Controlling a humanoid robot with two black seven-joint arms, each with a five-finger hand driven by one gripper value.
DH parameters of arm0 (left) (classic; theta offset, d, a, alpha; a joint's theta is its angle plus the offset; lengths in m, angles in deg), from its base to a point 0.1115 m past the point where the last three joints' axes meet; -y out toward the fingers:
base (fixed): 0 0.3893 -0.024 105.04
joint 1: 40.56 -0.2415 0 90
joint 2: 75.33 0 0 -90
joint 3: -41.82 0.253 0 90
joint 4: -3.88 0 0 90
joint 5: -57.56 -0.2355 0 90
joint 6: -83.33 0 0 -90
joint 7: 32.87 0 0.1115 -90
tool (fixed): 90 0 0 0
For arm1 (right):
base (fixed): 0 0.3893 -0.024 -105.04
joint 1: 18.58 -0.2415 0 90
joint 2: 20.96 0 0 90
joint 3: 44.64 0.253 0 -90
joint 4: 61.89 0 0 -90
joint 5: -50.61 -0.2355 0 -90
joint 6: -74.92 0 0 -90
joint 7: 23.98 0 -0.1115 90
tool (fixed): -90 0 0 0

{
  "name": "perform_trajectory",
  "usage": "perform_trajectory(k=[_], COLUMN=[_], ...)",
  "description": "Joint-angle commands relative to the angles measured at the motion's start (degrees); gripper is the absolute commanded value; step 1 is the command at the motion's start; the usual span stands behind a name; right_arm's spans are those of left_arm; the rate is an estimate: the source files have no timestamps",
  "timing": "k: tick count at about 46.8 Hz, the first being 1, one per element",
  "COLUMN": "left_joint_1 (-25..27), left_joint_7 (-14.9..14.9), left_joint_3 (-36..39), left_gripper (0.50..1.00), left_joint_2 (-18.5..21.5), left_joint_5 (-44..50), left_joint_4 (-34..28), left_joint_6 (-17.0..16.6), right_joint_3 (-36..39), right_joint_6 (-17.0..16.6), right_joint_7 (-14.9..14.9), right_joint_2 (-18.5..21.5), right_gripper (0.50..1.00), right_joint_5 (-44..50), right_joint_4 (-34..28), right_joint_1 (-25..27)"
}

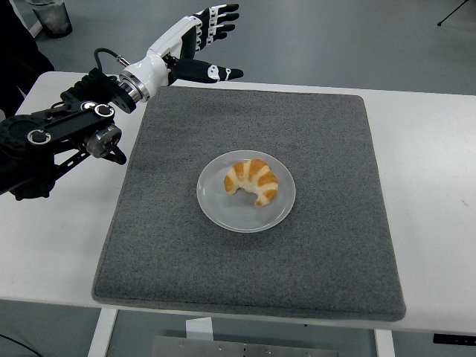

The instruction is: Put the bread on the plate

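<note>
A golden croissant (253, 181) lies on a round translucent white plate (223, 211) in the middle of the grey mat (327, 245). My left hand (210, 43) is raised above the mat's far left corner, well away from the plate. Its fingers (220, 20) are spread and hold nothing. The black left arm (56, 137) comes in from the left edge. The right arm does not show.
The grey mat covers most of the white table (431, 186). A small square object (178, 65) lies on the floor beyond the table's far edge. A bin (50, 16) stands at the top left.
</note>
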Motion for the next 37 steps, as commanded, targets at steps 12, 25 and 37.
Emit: perform_trajectory(k=[12,25,37], left_joint_1=[2.6,1.6,-2.6], left_joint_7=[-0.4,-0.5,-0.4], left_joint_3=[-3.2,-3.1,-3.5], left_gripper=[0.99,0.99,0.992], left_joint_2=[-0.5,-0.6,-3.0], left_joint_5=[12.4,24.0,24.6], left_joint_4=[12.3,14.9,15.0], left_joint_6=[6.6,9.6,10.0], right_joint_3=[0.0,0.0,0.0], right_joint_6=[0.0,0.0,0.0], right_joint_7=[0.0,0.0,0.0], right_joint_2=[0.0,0.0,0.0], right_gripper=[0.952,0.952,0.952], right_joint_5=[-0.1,-0.1,-0.1], right_joint_4=[0.0,0.0,0.0], right_joint_1=[0.0,0.0,0.0])
